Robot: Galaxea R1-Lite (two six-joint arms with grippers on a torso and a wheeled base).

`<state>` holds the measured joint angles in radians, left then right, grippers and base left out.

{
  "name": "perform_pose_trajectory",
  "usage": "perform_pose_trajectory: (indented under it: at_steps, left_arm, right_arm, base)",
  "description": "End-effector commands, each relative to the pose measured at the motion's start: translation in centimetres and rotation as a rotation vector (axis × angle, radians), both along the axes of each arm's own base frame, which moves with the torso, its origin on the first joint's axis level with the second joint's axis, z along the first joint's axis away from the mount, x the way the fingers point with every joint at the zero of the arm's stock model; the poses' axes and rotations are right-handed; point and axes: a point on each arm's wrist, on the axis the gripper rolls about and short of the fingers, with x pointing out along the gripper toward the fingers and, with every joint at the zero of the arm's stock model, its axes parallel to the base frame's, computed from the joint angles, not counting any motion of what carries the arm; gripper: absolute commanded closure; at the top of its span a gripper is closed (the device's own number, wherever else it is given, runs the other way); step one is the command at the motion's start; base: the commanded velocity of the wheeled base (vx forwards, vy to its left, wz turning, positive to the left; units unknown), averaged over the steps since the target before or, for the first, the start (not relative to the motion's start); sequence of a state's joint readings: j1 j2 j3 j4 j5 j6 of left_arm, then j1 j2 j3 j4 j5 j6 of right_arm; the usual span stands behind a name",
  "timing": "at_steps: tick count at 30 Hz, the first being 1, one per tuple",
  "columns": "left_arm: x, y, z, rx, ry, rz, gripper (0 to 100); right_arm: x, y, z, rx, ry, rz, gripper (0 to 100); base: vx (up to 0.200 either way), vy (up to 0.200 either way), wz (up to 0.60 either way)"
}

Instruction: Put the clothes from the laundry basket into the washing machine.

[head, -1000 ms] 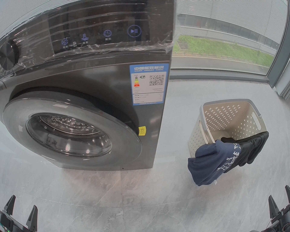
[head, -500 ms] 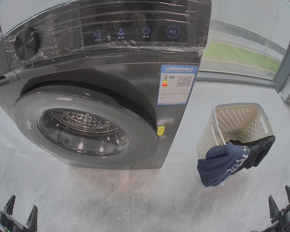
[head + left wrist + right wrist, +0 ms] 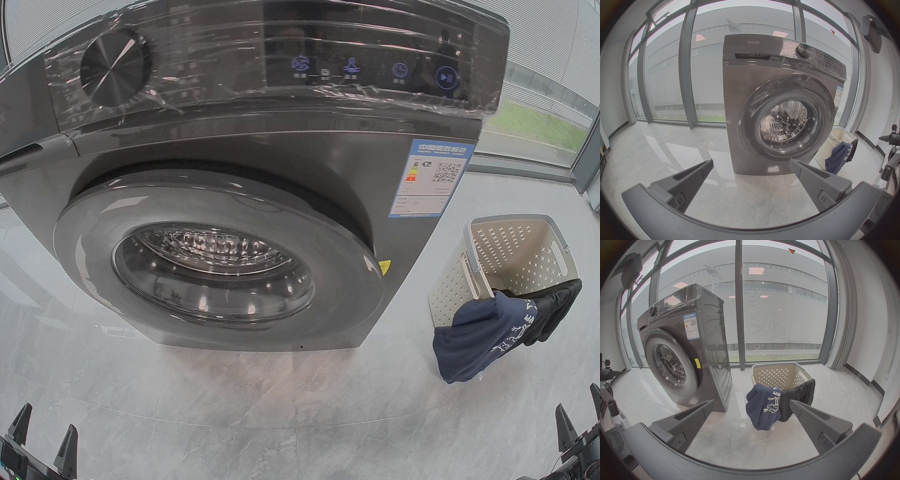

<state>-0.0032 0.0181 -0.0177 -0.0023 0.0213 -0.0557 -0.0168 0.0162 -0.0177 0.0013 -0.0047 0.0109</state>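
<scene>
so, washing machine (image 3: 250,187) closed, clothes (image 3: 481,337) draped over laundry basket (image 3: 451,292)

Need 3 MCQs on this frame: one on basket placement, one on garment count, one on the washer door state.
1. Where does the laundry basket stand relative to the washing machine?
A) on the robot's left of it
B) on the robot's right of it
C) on top of it

2. How many garments hang over the basket's rim?
A) one
B) two
C) four

3. What state is the machine's door in?
A) shut
B) swung wide open
C) taken off

Answers:
1 B: the head view shows the basket beside the machine's right-hand corner.
2 B: a navy garment and a black garment drape over the near rim.
3 A: the round glass door sits against the machine's front.
</scene>
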Motion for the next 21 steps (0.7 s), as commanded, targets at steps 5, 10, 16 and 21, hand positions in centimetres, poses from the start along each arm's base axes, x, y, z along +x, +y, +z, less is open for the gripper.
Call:
perform_pose_trajectory:
  at_steps: [5, 10, 16, 21]
  left_arm:
    - [0.06, 0.00, -0.46, 0.001, 0.008, 0.000, 0]
    - [0.06, 0.00, -0.47, -0.001, 0.010, 0.000, 0]
    - [0.06, 0.00, -0.46, -0.001, 0.008, 0.000, 0]
    - [0.06, 0.00, -0.46, -0.001, 0.008, 0.000, 0]
  right_arm:
    - [0.11, 0.00, -0.48, 0.000, 0.014, 0.000, 0]
    - [0.10, 0.00, -0.49, 0.000, 0.012, 0.002, 0]
    - [0.10, 0.00, -0.49, 0.000, 0.012, 0.002, 0]
    - [0.10, 0.00, -0.49, 0.000, 0.012, 0.003, 0]
  base:
    - [0.000, 0.000, 0.00]
    - [0.000, 0.080, 0.00]
    - [0.000, 0.200, 0.00]
    - [0.000, 0.200, 0.00]
